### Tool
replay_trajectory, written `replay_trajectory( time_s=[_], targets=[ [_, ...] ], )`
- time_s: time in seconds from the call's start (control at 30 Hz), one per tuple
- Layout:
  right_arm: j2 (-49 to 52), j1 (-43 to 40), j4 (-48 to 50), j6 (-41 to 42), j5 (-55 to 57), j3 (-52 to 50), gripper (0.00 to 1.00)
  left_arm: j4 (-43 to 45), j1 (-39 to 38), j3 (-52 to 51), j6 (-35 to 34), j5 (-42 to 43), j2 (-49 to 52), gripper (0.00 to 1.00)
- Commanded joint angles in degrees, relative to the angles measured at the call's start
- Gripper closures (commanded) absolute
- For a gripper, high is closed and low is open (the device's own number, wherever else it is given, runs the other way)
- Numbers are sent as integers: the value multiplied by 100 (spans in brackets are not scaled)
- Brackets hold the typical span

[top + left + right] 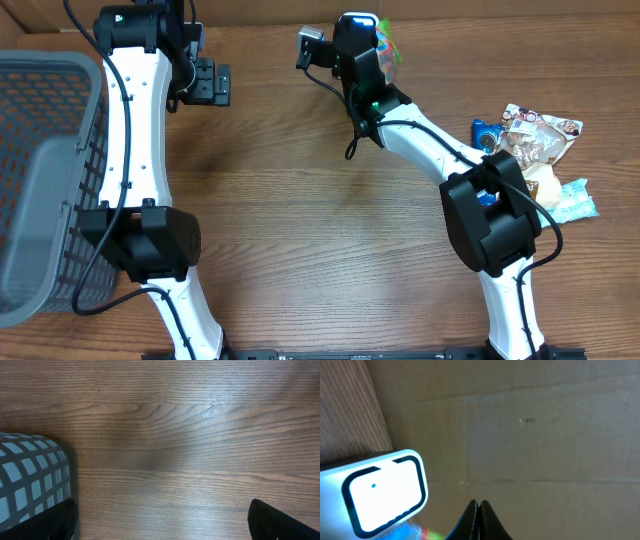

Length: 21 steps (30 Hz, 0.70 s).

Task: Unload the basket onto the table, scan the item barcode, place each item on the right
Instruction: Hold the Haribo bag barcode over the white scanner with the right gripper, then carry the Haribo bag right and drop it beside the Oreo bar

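Observation:
A white scanner (385,492) with a dark-rimmed window stands at the table's back edge, also in the overhead view as the scanner (360,18). My right gripper (478,506) is shut just right of it, fingertips pressed together, facing a cardboard wall. A colourful packet (389,45) lies against that gripper; its blue, red and green edge shows as the packet (415,533) under the scanner. Whether it is held cannot be told. No barcode shows. My left gripper (212,83) hangs open over bare wood at the back left, its fingers spread wide in the left wrist view (162,527).
A grey mesh basket (45,180) fills the left side, and its corner (30,480) sits beside my left gripper. A heap of snack packets (535,140) lies at the right, partly under the right arm. A cardboard wall (530,435) closes the back.

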Motion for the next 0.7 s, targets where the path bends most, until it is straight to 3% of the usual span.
replay_trajectory(
  time_s=[0.0, 0.2, 0.3, 0.37, 0.43, 0.67],
  targets=[
    [-98, -11, 57, 11, -68, 83, 96, 9, -44, 39, 109, 26, 44, 0],
    [-98, 9, 109, 33, 39, 83, 96, 9, -44, 39, 109, 26, 44, 0],
    [-107, 98, 444, 861, 326, 83, 96, 9, -44, 39, 109, 26, 44, 0],
    [-131, 160, 680, 2127, 476, 85, 92, 9, -42, 39, 109, 26, 44, 0],
    [-212, 225, 522, 3943, 367, 92, 87, 9, -42, 39, 109, 26, 44, 0],
    [-264, 173, -1416, 7897, -1655, 131, 73, 9, -44, 39, 109, 26, 44, 0]
  ],
)
